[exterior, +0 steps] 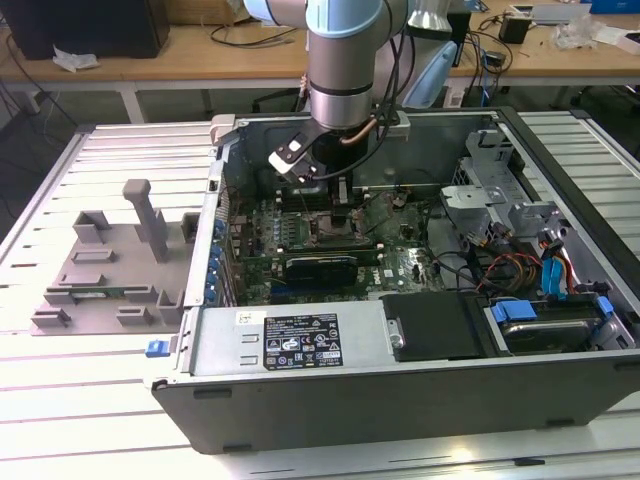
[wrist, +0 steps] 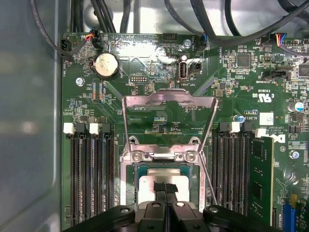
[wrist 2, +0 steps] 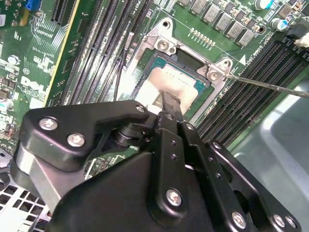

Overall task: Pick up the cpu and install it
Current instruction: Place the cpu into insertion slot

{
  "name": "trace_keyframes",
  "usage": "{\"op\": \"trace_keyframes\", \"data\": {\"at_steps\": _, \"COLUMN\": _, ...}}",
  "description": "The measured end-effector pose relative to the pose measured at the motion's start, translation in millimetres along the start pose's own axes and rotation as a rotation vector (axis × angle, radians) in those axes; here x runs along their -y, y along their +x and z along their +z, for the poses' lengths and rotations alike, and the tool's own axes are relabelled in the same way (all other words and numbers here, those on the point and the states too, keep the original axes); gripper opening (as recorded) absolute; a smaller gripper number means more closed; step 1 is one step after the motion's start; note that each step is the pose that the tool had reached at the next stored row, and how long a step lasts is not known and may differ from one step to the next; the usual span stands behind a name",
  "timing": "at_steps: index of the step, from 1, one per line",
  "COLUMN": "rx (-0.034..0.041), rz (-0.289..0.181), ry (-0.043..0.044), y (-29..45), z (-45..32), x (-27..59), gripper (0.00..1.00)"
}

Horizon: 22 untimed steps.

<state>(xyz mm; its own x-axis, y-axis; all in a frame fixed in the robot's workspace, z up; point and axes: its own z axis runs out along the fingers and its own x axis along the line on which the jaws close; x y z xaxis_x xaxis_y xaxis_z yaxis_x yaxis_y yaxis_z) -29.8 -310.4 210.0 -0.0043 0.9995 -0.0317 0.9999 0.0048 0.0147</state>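
The cpu (wrist: 148, 185) (wrist 2: 164, 79) is a small square chip with a silvery top, lying flat inside the dark metal-framed socket (wrist: 131, 170) (wrist 2: 212, 73) on the green motherboard. My gripper (wrist: 166, 187) (wrist 2: 172, 101) hangs straight over it with its two black fingers pressed together, tips at the middle of the chip's top. The fingers hide part of the chip. In the exterior view the gripper (exterior: 340, 208) reaches down into the open computer case over the board.
The socket's load plate (wrist: 169, 104) stands folded open and its thin lever (wrist 2: 270, 85) sticks out sideways. Memory slots (wrist: 89, 179) flank the socket. Case walls (exterior: 300, 345), drive cage and cables (exterior: 520, 250) surround the board. A grey fixture tray (exterior: 110, 270) lies outside the case.
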Motion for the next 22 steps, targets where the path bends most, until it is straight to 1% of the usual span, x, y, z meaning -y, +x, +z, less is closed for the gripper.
{"op": "trace_keyframes", "data": {"at_steps": 1, "rx": 0.0, "rz": 0.0, "ry": 0.0, "y": 0.0, "z": -0.1, "x": 0.0, "gripper": 0.11}}
{"op": "trace_keyframes", "data": {"at_steps": 4, "rx": -0.0001, "rz": 0.0, "ry": -0.0002, "y": 0.0, "z": -0.2, "x": 0.5, "gripper": 0.11}}
{"op": "trace_keyframes", "data": {"at_steps": 5, "rx": -0.0013, "rz": 0.0, "ry": -0.0002, "y": 0.0, "z": 0.5, "x": 1.1, "gripper": 0.11}}
{"op": "trace_keyframes", "data": {"at_steps": 6, "rx": -0.0032, "rz": 0.0, "ry": -0.0003, "y": 0.1, "z": 3.0, "x": 1.2, "gripper": 0.11}}
{"op": "trace_keyframes", "data": {"at_steps": 10, "rx": -0.0027, "rz": 0.0, "ry": 0.0003, "y": 0.0, "z": 6.3, "x": 1.3, "gripper": 0.11}}
{"op": "trace_keyframes", "data": {"at_steps": 15, "rx": -0.0033, "rz": 0.0, "ry": -0.0003, "y": 0.2, "z": 7.2, "x": 1.3, "gripper": 0.11}}
{"op": "trace_keyframes", "data": {"at_steps": 16, "rx": -0.0051, "rz": 0.0, "ry": -0.0019, "y": 0.5, "z": 5.1, "x": 0.9, "gripper": 0.11}}
{"op": "trace_keyframes", "data": {"at_steps": 17, "rx": -0.0015, "rz": 0.0, "ry": -0.0005, "y": 0.2, "z": 2.0, "x": 1.1, "gripper": 0.11}}
{"op": "trace_keyframes", "data": {"at_steps": 19, "rx": 0.0013, "rz": 0.0, "ry": -0.0004, "y": 0.1, "z": -4.7, "x": 1.1, "gripper": 0.11}}
{"op": "trace_keyframes", "data": {"at_steps": 20, "rx": 0.0094, "rz": 0.0, "ry": -0.0004, "y": 0.5, "z": -17.8, "x": 0.9, "gripper": 0.11}}
{"op": "trace_keyframes", "data": {"at_steps": 21, "rx": 0.0167, "rz": 0.0, "ry": -0.0005, "y": 0.6, "z": -27.1, "x": 0.8, "gripper": 0.11}}
{"op": "trace_keyframes", "data": {"at_steps": 22, "rx": 0.0194, "rz": 0.0, "ry": -0.0006, "y": 0.7, "z": -32.0, "x": 0.7, "gripper": 0.11}}
